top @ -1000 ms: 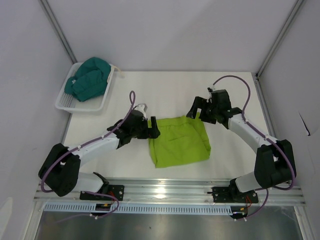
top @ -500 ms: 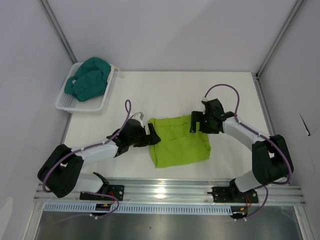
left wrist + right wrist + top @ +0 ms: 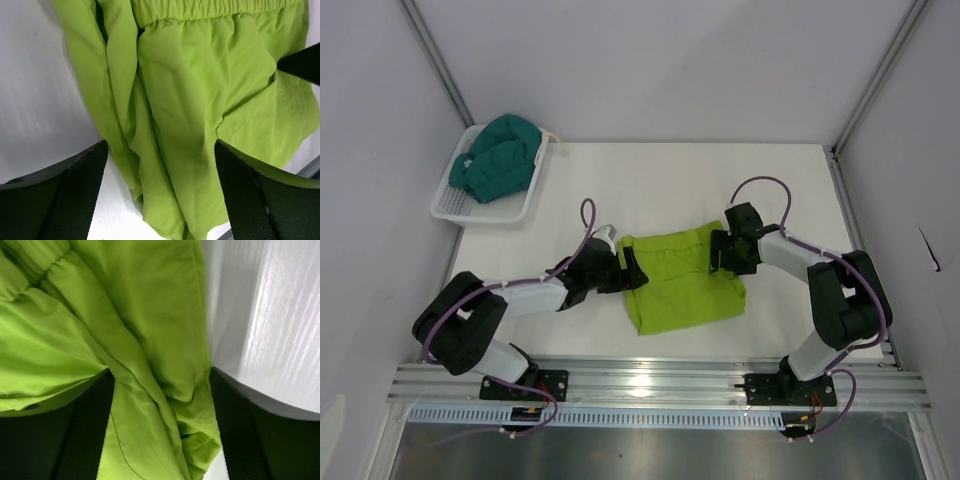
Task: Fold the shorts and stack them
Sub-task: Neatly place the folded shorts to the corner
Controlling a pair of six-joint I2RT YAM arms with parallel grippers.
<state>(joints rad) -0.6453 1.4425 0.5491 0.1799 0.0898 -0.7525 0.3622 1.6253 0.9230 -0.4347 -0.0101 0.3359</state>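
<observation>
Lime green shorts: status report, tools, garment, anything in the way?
Left tool and right tool open, astride opposite edges of lime green shorts. Shorts lie on table, nothing gripped. Teal shorts in basket, out of the way.

**Arm hardware: appearance**

Shells on left arm (image 3: 520, 297) and right arm (image 3: 798, 262): white links, bulky black joint housings. One purple cable (image 3: 585, 214) loops along each. The left gripper (image 3: 632, 268) and right gripper (image 3: 720, 250) are mostly black. Their fingers (image 3: 75, 200) are broad and matte with finely textured faces. Black base plates (image 3: 535, 383) sit on a silver slotted rail (image 3: 660, 372).

Matt cloth shorts (image 3: 190, 100); smooth table (image 3: 35, 100)
</observation>
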